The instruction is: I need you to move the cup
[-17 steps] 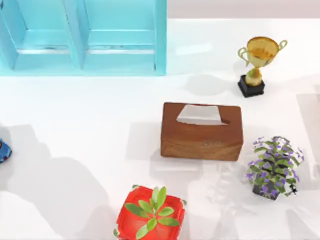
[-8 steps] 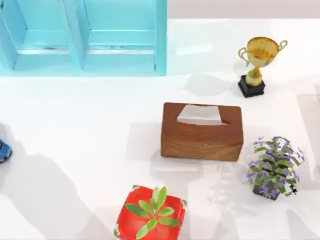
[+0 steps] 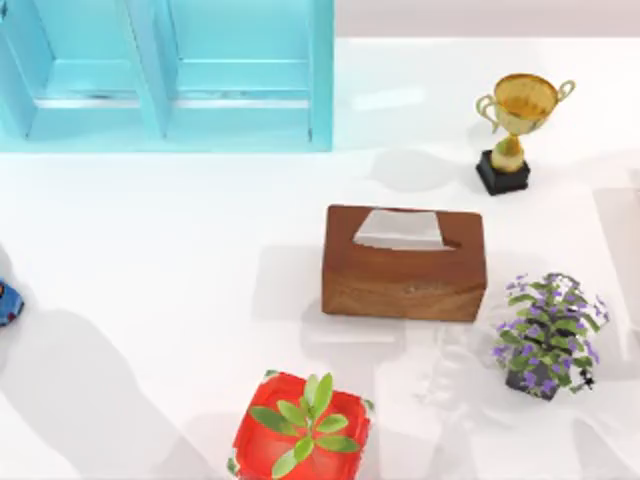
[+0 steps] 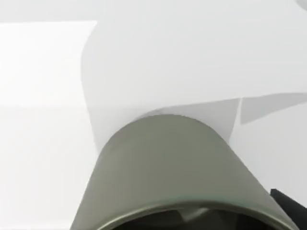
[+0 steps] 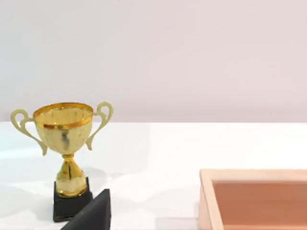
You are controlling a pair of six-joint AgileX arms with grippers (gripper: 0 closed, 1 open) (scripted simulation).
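Cup: our left wrist view has the small grey-green cylindrical cup (image 4: pixel 165 167) very close up, above the white desk (image 4: pixel 43 143).
Left hand: we see one dark tip (image 4: pixel 290 206) beside the cup's rim; we cannot tell whether it grips.
Right hand: we see a dark tip (image 5: pixel 93 213) near the gold two-handled trophy on a black base (image 3: pixel 515 130); its state we cannot tell.
Desk centre: brown wooden tissue box (image 3: pixel 404 262).
Around it: purple-flowered pot plant (image 3: pixel 548 335), red-potted green plant (image 3: pixel 302 425), light blue cabinet (image 3: pixel 165 75).
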